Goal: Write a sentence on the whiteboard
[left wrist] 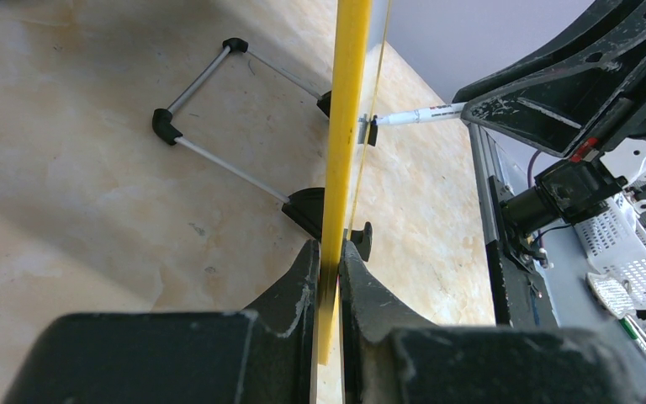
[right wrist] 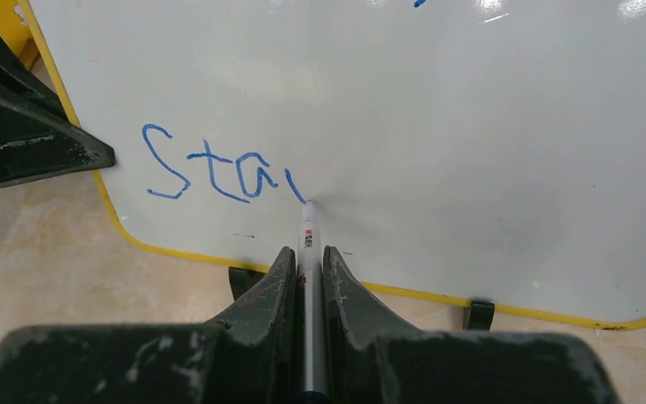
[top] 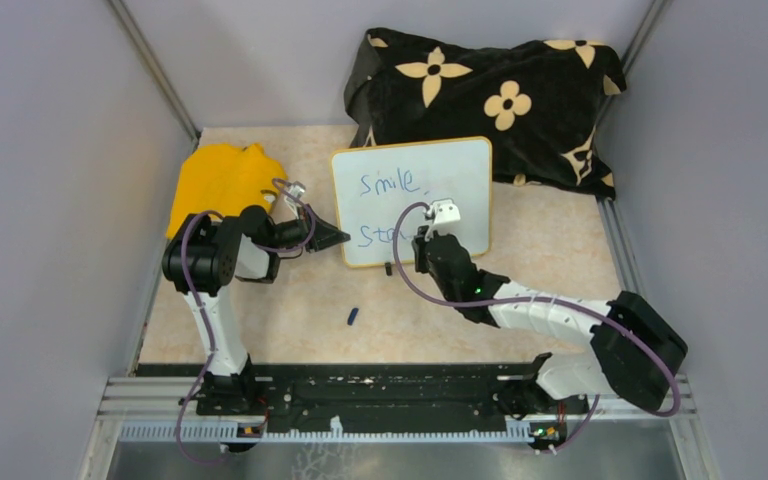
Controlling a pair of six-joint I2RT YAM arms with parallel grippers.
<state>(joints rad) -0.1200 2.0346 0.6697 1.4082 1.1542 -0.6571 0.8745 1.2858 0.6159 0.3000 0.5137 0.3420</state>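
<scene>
The whiteboard (top: pixel 457 168) stands upright mid-table, just in front of the flowered cloth (top: pixel 500 90) at the far edge. The left claw (left wrist: pixel 329 269) is clamped on its left rim. The right claw (right wrist: pixel 308 278) is clamped on a marker (right wrist: pixel 308 229), whose tip touches the board just right of "Sta" in the sentence (right wrist: pixel 219 168).

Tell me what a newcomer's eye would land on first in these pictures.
The whiteboard standing mid-table, with blue writing half done, draws the eye first. The right tool presses a marker to it after "Sta", while the left tool clamps its yellow edge. Behind lies a black flowered cloth.
</scene>
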